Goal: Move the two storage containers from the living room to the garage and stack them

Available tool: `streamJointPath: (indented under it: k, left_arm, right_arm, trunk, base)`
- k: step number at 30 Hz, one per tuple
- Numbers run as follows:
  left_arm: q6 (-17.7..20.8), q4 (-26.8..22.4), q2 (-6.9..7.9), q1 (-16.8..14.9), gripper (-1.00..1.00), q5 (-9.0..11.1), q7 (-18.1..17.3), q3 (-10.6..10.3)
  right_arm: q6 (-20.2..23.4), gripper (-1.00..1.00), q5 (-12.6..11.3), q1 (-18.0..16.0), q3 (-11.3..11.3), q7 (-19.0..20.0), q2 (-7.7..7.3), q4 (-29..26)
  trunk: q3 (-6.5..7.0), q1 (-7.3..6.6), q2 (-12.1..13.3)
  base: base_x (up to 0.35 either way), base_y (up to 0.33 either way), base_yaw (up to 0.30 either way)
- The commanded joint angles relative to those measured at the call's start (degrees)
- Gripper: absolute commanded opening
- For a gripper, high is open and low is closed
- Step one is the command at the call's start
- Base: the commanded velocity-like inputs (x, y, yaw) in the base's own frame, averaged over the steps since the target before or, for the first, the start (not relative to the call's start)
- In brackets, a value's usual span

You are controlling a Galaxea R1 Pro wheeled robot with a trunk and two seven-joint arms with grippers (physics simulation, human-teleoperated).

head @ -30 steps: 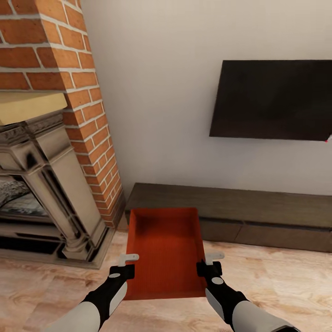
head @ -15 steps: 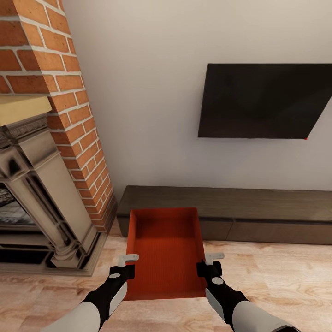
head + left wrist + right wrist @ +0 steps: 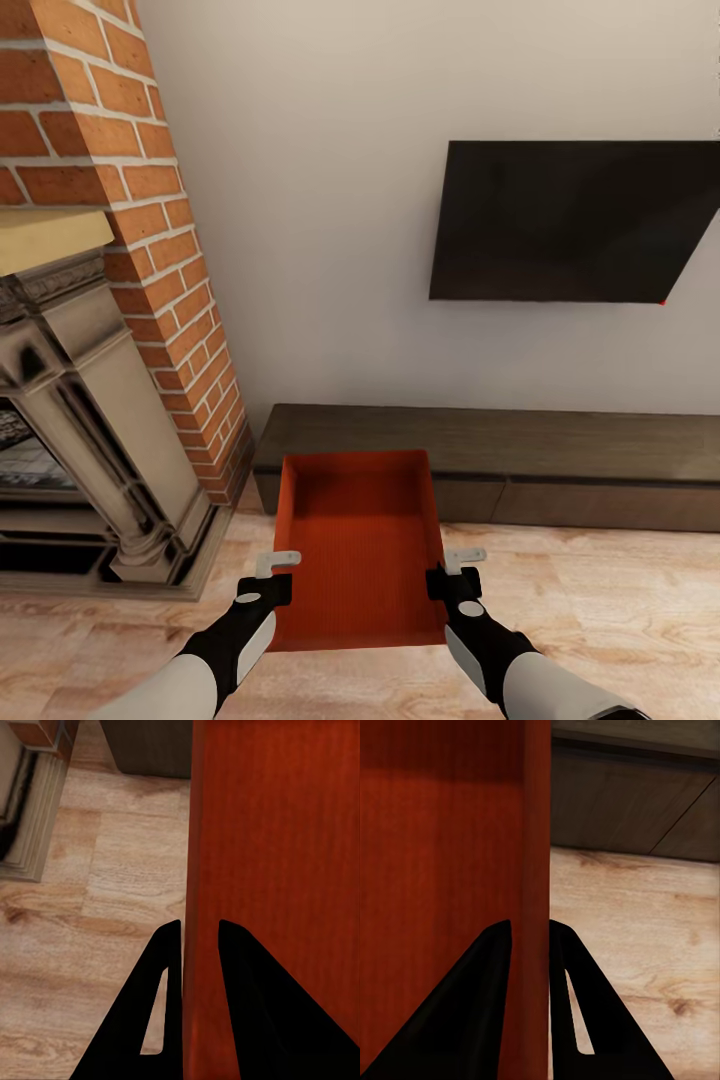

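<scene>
we hold the red box [image 3: 362, 545], left tool [image 3: 276, 580] and right tool [image 3: 455, 574] each clamped on a wall; we should keep it level.

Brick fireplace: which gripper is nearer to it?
Left. The left gripper clamps the storage container's wall on the side toward the brick fireplace; the right gripper clamps the opposite wall, farther away.

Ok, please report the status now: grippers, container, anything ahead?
Left gripper and right gripper shut on storage container walls. Container held above wood floor. Low cabinet ahead.
</scene>
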Motion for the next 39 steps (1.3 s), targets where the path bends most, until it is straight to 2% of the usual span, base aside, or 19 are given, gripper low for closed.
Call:
streamJointPath:
  k: [1, 39]
  left_arm:
    - [0.32, -0.18, -0.01, -0.01, -1.0, -0.46, 1.14, 0.9]
    - [0.3, -0.33, -0.01, -0.01, -1.0, -0.46, 1.14, 0.9]
  right_arm:
    - [-0.26, -1.0, -0.68, -0.05, -1.32, -0.33, 0.42, 0.05]
    - [-0.39, -1.0, -0.68, -0.05, -1.4, -0.9, 0.35, -0.05]
  trunk:
    - [0.02, 0.01, -0.04]
    - [3.51, 0.01, -0.04]
  base:
    - [0.0, 0.0, 0.0]
    - [0.0, 0.0, 0.0]
